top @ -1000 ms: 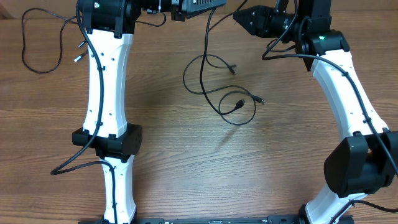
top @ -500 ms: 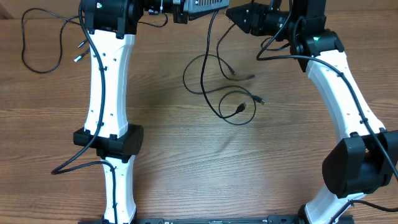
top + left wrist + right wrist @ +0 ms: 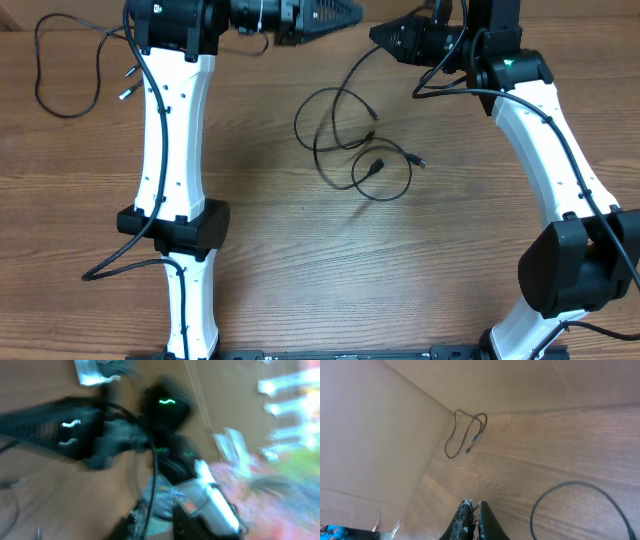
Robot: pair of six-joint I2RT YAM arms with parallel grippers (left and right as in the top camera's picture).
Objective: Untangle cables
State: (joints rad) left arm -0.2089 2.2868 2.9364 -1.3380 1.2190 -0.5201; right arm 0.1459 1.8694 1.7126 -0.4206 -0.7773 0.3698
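The cables (image 3: pixel 345 147) lie in loops near the middle of the table (image 3: pixel 300 260); one strand goes up to the right gripper (image 3: pixel 378 36), pressed together on it over the table's far edge. The left gripper (image 3: pixel 350 12) hangs there too; whether its jaws are spread I cannot tell. A separate cable (image 3: pixel 37 85) lies at the table's far left corner

**A:** What's different up top?

**B:** The left gripper (image 3: pixel 352 12) has stayed in about the same place. The right gripper (image 3: pixel 376 36) has slid left toward it, and its jaws have gone from parted to closed.

**A:** And the cables (image 3: pixel 297 122)?

**B:** Their rising strand ran straight up to the left gripper before. Now it slants over to the right gripper's tip, and the loops below lie about as they did.
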